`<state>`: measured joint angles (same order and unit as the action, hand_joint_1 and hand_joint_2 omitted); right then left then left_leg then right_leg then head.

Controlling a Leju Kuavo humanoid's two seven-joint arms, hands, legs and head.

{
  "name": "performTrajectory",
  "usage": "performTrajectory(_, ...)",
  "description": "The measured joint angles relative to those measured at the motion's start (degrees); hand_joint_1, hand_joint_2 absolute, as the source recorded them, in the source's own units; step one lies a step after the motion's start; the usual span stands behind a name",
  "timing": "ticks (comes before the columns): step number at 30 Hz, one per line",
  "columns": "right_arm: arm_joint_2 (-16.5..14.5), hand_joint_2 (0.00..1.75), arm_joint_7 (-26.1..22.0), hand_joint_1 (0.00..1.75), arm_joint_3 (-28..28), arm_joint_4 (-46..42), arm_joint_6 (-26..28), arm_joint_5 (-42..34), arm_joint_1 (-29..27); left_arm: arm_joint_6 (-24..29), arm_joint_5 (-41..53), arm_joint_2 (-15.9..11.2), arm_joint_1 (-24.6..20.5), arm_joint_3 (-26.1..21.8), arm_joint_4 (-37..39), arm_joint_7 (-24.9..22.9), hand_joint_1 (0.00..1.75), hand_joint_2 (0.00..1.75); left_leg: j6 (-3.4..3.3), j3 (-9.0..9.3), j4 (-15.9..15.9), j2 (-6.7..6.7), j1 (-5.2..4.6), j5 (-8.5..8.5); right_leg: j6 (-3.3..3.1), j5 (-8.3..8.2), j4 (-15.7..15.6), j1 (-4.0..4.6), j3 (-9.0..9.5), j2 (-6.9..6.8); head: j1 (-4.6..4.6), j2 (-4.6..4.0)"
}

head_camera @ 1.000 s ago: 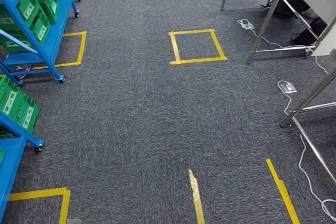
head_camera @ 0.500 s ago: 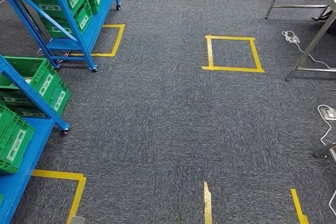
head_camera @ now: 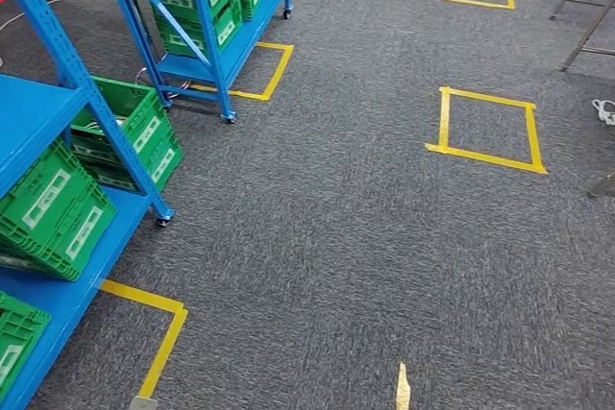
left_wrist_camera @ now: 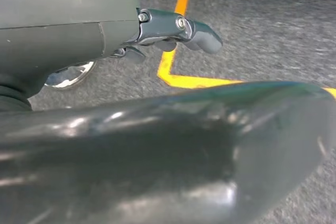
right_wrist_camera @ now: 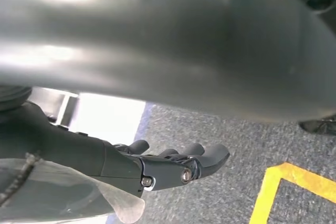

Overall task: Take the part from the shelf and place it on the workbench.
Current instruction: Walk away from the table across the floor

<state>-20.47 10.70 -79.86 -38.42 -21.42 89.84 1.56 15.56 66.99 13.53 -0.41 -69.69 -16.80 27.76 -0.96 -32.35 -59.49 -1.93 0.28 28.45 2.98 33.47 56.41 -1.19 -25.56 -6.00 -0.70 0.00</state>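
Camera swings left since earlier frames: shelves fill more of head view, table legs slide off right; scene shift, not things moving.

Left hand (left_wrist_camera: 174,30) hangs by floor tape, fingers loosely extended, holding nothing. Right hand (right_wrist_camera: 174,166) likewise empty.

Near shelf (head_camera: 69,84), far shelf (head_camera: 196,7): two plain. Green crates (head_camera: 54,213): about seven. Full tape squares (head_camera: 486,130): two.

Part: cannot tell which crate.

Risk: turning close, foot or arm clips near shelf caster (head_camera: 163,221).

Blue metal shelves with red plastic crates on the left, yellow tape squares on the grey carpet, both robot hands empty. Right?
One thing is wrong: the plastic crates are green, not red, as the head view shows. The blue metal shelves stand on the left, yellow tape squares mark the grey carpet, and the left robot hand and right robot hand hold nothing.
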Motion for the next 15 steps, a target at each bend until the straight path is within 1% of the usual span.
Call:
performTrajectory(1,-0.02,0.00,0.04,0.00,0.00,0.01,0.00,0.01,0.10,0.04,0.10,-0.07,0.05,-0.01,0.00,0.00,0.00,0.00,-0.39,0.02,0.12,0.55,0.02,-0.02,0.13,0.95,1.35,-0.13,-0.54,1.31,0.13,0.00)
performTrajectory(2,-0.03,0.00,0.00,0.00,-0.01,0.01,0.01,0.01,0.09,0.07,0.22,-0.10,-0.02,-0.02,0.01,0.00,0.00,0.00,-0.76,0.09,0.22,1.17,0.02,0.00,0.15,2.47,4.14,-0.17,-2.08,3.01,0.28,0.00)
performTrajectory(3,-0.03,0.00,-0.06,0.00,-0.02,0.02,0.02,0.01,0.01,0.11,0.36,-0.10,-0.09,-0.03,0.03,0.00,0.00,0.00,-1.05,0.11,0.21,1.79,-0.11,0.09,0.04,4.25,8.20,-0.10,-4.25,4.60,0.47,0.00)
performTrajectory(4,-0.03,0.00,-0.13,0.00,-0.03,0.02,0.05,-0.01,-0.13,0.14,0.52,-0.09,-0.18,-0.04,0.04,0.00,0.00,0.00,-1.31,0.17,0.21,2.49,-0.28,0.19,-0.13,5.82,12.64,0.02,-6.84,5.42,0.52,0.00)
performTrajectory(5,-0.03,0.00,-0.14,0.00,-0.02,0.02,0.10,-0.01,-0.26,0.17,0.68,-0.09,-0.23,-0.04,0.07,0.00,0.00,0.00,-1.52,0.31,0.20,3.28,-0.48,0.31,-0.37,6.53,16.20,0.20,-9.24,5.78,0.52,0.00)
performTrajectory(6,-0.03,0.00,-0.08,0.00,-0.02,0.02,0.15,-0.01,-0.37,0.20,0.82,-0.10,-0.22,-0.04,0.09,0.00,0.00,0.00,-1.69,0.52,0.20,4.06,-0.69,0.44,-0.70,5.97,17.72,0.39,-10.80,5.93,0.51,0.00)
performTrajectory(7,-0.03,0.00,-0.02,0.00,-0.01,0.02,0.19,0.00,-0.45,0.23,0.92,-0.10,-0.21,-0.04,0.10,0.00,0.00,0.00,-1.80,0.78,0.20,4.84,-0.86,0.57,-1.08,4.27,17.01,0.60,-11.32,6.07,0.50,0.00)
performTrajectory(8,-0.02,0.00,0.04,0.00,0.00,0.02,0.22,0.01,-0.52,0.27,1.01,-0.10,-0.21,-0.04,0.13,0.00,0.00,0.00,-1.87,1.11,0.19,5.66,-0.97,0.73,-1.55,1.53,14.05,0.87,-10.76,6.53,0.48,0.00)
performTrajectory(9,-0.02,0.00,0.05,0.00,-0.01,0.02,0.25,0.02,-0.56,0.30,1.11,-0.07,-0.21,-0.05,0.16,0.00,0.00,0.00,-1.87,1.36,0.20,6.41,-0.99,0.90,-2.01,-1.12,10.23,1.12,-9.64,7.63,0.49,0.00)
performTrajectory(10,-0.01,0.00,0.00,0.00,-0.02,0.01,0.27,0.02,-0.62,0.33,1.21,-0.04,-0.27,-0.05,0.21,0.00,0.00,0.00,-1.76,1.52,0.14,7.14,-1.03,1.06,-2.37,-3.02,6.76,1.26,-8.49,8.87,0.45,0.00)
performTrajectory(11,0.01,0.00,-0.20,0.00,-0.03,0.01,0.28,0.02,-0.63,0.36,1.31,-0.01,-0.32,-0.06,0.26,0.00,0.00,0.00,-1.58,1.50,0.10,7.83,-0.99,1.16,-2.57,-4.08,4.05,1.36,-7.35,9.92,0.51,0.00)
performTrajectory(12,0.01,0.00,-0.39,0.00,-0.02,0.00,0.28,0.01,-0.61,0.39,1.38,0.02,-0.32,-0.06,0.30,-0.01,0.00,0.00,-1.31,1.35,0.10,8.43,-0.88,1.18,-2.64,-4.16,2.79,1.41,-6.70,10.56,0.54,0.00)
performTrajectory(13,0.02,0.00,-0.52,0.00,-0.01,-0.01,0.31,0.00,-0.58,0.43,1.47,0.02,-0.28,-0.05,0.34,-0.01,0.00,0.00,-0.98,1.19,0.14,9.03,-0.80,1.14,-2.64,-3.98,2.30,1.41,-6.29,10.41,0.59,0.00)
performTrajectory(14,0.01,0.00,-0.60,0.00,0.02,0.00,0.33,0.01,-0.52,0.46,1.54,-0.01,-0.20,-0.05,0.38,-0.02,0.00,0.00,-0.64,1.07,0.17,9.43,-0.71,1.16,-2.68,-3.94,1.85,1.34,-5.88,9.89,0.67,0.00)
performTrajectory(15,-0.01,0.00,-0.54,0.00,0.04,0.00,0.35,0.02,-0.48,0.51,1.62,-0.04,-0.13,-0.04,0.40,-0.02,0.00,0.00,-0.30,0.99,-0.10,8.82,-0.74,1.44,-2.84,-4.03,1.44,1.25,-5.61,9.26,0.64,0.00)
